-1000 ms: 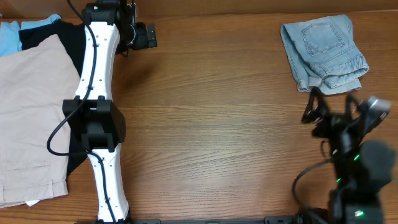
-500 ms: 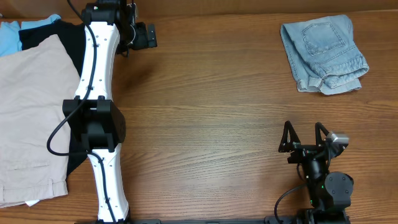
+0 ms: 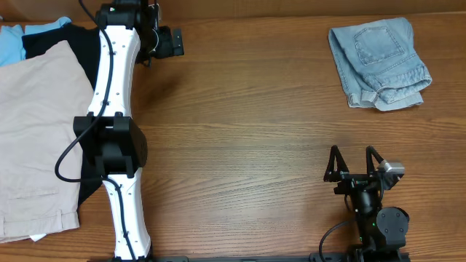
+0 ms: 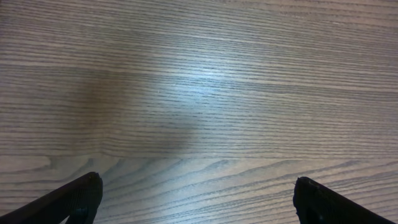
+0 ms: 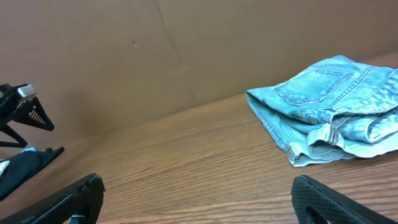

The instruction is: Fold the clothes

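1. The shorts point(image 3: 378, 64) lay at the far right of the table point(image 3: 247, 145), folded into a compact bundle with a stitched back pocket facing up.
2. Their hemmed leg ends pointed toward the near side of the table, stacked one on another.
3. The right hand point(image 3: 353, 161) sat near the front edge on the right, well apart from the shorts, with bare wood between them.
4. Its fingers point(image 5: 87, 193) stood wide apart with nothing between them. The right wrist view looked past them to the shorts point(image 5: 329, 109) farther along the table.
5. The left hand point(image 3: 178, 41) was at the far left, over bare wood, its arm stretched along the table's left side.
6. Its fingers point(image 4: 81, 199) were also spread wide and held nothing. Only wood grain showed between them.
7. The beige shorts point(image 3: 36, 138) lay spread on the left side beside that arm.
8. A black garment point(image 3: 54, 40) lay partly under the beige shorts, and a blue cloth point(image 3: 11, 44) showed at the far left corner.
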Robot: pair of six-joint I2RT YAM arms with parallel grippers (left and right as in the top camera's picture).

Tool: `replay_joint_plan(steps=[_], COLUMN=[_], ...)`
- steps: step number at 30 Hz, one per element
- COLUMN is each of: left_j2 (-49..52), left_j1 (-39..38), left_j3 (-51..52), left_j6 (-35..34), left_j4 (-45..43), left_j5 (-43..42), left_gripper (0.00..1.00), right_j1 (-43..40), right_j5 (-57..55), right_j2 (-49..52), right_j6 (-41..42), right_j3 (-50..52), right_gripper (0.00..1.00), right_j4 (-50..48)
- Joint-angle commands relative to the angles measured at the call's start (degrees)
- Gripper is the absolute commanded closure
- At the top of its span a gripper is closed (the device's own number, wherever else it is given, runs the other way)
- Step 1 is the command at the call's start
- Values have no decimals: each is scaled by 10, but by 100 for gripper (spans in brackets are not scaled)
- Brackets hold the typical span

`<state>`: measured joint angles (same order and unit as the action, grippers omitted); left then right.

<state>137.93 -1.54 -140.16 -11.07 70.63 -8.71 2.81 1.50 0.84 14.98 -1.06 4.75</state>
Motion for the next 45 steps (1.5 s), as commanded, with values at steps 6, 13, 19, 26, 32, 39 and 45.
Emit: replay_joint_plan(steps=[6,13,19,26,32,39,45], left_j2=[4,4,-35,-170,-292,-384,-478], left_j1=[-4,-1,-3,-23,-26,-24,-14], left_j3=[2,2,2,2,2,2,136], left_j6=[-10,-9,-9,-10,-9,-9,-3], left_j4=[-2,-1,-6,-13,87,135,91], left_j5=[3,3,3,3,33,136,151], left_gripper=[0,0,0,0,0,0,0], right_j1=[5,5,5,5,5,5,5], right_j5=[-2,-2,-2,-2,-2,-2,-2], right_j2=[-7,-7,-7,-7,-7,-7,-7], right_j6=[0,0,0,0,0,0,0], right_j3=[6,6,6,6,6,6,6], right_gripper=[0,0,0,0,0,0,0], right_j4=[-1,-1,-1,-1,-1,-1,-1])
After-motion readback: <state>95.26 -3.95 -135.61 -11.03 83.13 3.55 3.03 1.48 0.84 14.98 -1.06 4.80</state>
